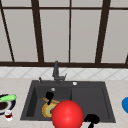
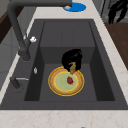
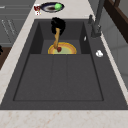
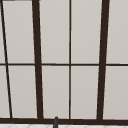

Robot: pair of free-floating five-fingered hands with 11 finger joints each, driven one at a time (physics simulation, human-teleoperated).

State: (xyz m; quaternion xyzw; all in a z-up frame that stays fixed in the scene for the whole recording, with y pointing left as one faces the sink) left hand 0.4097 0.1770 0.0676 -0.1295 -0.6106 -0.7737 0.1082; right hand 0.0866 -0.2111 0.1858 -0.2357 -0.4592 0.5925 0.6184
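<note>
My left hand (image 1: 49, 96) hangs in the left basin of the dark sink (image 1: 30, 100), fingers curled round a wooden handle (image 3: 57, 37). The handle slants down towards a small red item (image 2: 70, 80) resting on a yellow-rimmed plate (image 2: 56, 86) that lies on the basin floor. The left side view has that hand (image 2: 72, 58) just over the plate's far edge. A big red ball (image 1: 67, 115) at the front hides part of the plate (image 1: 46, 110). My right hand (image 1: 92, 119) hovers off the sink's front edge, holding nothing, its fingers hanging loose (image 2: 118, 10).
A dark faucet (image 1: 56, 72) stands behind the sink. A dark dish with a green item (image 1: 6, 102) and a small red-and-white cup (image 1: 8, 115) sit on the left counter. A blue plate (image 1: 125, 104) lies on the right counter. The right basin (image 3: 58, 75) holds nothing.
</note>
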